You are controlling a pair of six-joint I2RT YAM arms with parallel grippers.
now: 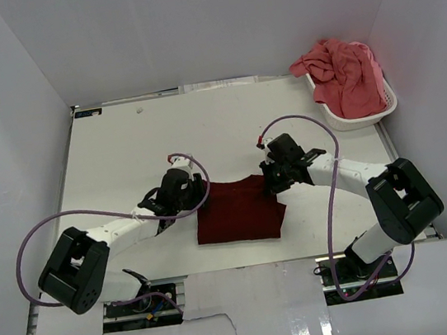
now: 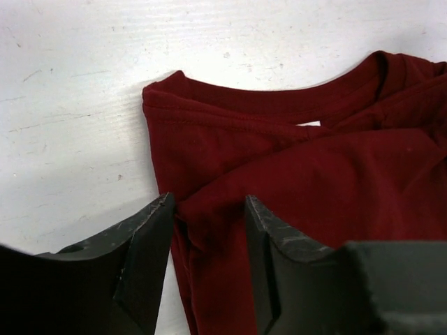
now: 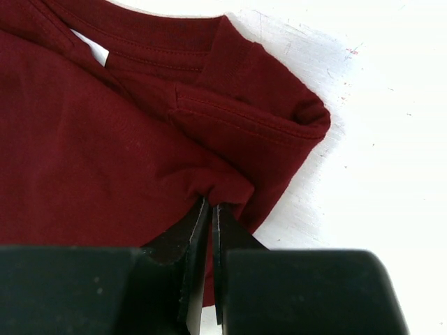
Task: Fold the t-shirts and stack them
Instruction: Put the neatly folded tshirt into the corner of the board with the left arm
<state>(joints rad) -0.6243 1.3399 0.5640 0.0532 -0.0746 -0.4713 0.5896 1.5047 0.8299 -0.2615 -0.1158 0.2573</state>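
Your right pincer is clenched on a small pleat of the maroon shirt, at its right corner beside the collar. Your left pincer is released: its jaws stand on both sides of the shirt's left edge, not closed on it. The shirt lies between both arms, collar to the far side, a little wider than deep. It rests flat on the white table, which shows bare beyond the collar. The pink shirt sits heaped in the basket, well apart at far right.
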